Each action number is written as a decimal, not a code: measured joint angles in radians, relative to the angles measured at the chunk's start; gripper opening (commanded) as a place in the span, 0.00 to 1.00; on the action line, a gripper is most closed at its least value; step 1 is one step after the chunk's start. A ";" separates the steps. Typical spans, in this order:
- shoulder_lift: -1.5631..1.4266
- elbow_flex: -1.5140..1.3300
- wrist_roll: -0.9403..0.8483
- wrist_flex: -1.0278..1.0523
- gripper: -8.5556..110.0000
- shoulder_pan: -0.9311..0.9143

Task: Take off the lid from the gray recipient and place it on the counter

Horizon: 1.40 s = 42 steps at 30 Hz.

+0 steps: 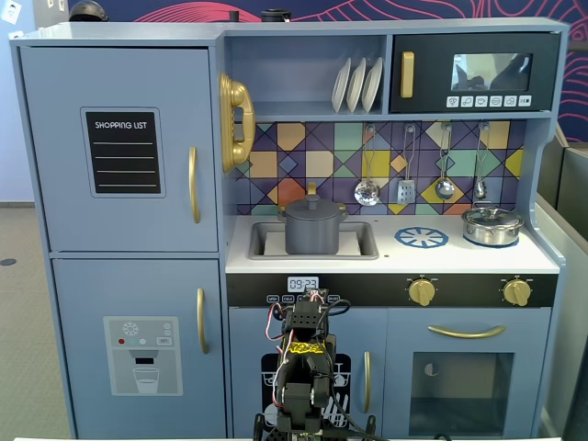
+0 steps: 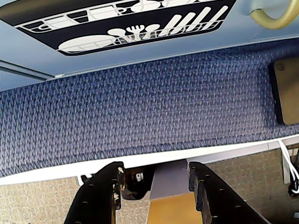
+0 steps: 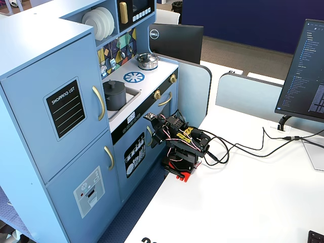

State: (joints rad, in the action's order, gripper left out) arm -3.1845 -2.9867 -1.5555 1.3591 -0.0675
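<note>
The gray recipient [image 1: 312, 235] stands in the sink recess of the white counter [image 1: 459, 258], with the dark gray lid [image 1: 312, 208] sitting on it, knob up. Both also show in a fixed view from the side, the pot [image 3: 115, 97] under its lid [image 3: 113, 84]. My arm [image 1: 307, 335] is folded low in front of the kitchen's lower doors, well below the counter. My gripper [image 2: 155, 170] is open and empty and points down at the blue carpet [image 2: 140, 107] and the table edge. It sits by the dishwasher door [image 3: 153, 135].
A shiny steel pan [image 1: 491, 226] with its own lid stands at the counter's right, beside the blue burner print [image 1: 422, 238]. Utensils [image 1: 367, 190] hang above. Cables [image 3: 238, 147] and a monitor [image 3: 304, 71] are on the white table behind my arm.
</note>
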 measured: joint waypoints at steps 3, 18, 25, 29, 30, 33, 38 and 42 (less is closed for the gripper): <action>0.000 0.000 0.000 0.000 0.07 -0.014; 0.000 -0.003 -0.057 0.002 0.07 -0.038; 0.044 0.225 -0.067 -0.249 0.07 -0.048; 0.150 0.439 -0.130 -0.515 0.09 -0.046; 0.184 0.491 -0.137 -0.575 0.10 -0.046; 0.275 0.621 -0.137 -0.723 0.16 -0.046; 0.390 0.703 -0.106 -0.950 0.25 -0.046; 0.453 0.732 -0.075 -1.063 0.25 -0.046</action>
State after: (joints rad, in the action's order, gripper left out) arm -2.7320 -2.2550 -1.6306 0.2961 -0.1135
